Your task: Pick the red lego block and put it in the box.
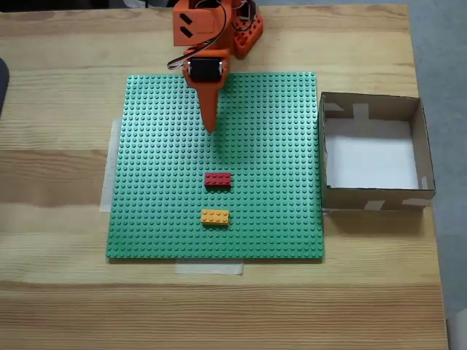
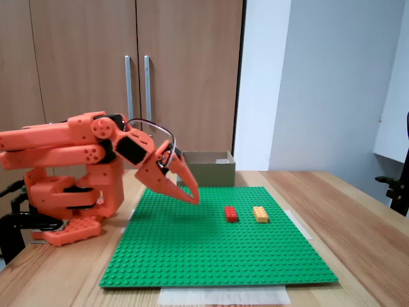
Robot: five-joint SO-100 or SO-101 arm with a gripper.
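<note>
1. The red lego block (image 1: pixel 217 179) lies mid-frame on the green baseplate (image 1: pixel 146 204), directly below the gripper (image 1: pixel 211 125) in the top-down fixed view, long axis left-right.
2. The fingers look closed and empty, though neither view makes it certain.
3. The box (image 1: pixel 423 146) sits at right.

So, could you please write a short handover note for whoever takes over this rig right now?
Gripper: jaws shut, holding nothing, hovering over the green baseplate, short of the bricks.
Red lego block: on the baseplate, untouched, next to the yellow-orange brick.
Box: beside the baseplate, nothing in it.
Done: nothing yet.
Left: open, grasp the red block, carry it to the box, release.
</note>
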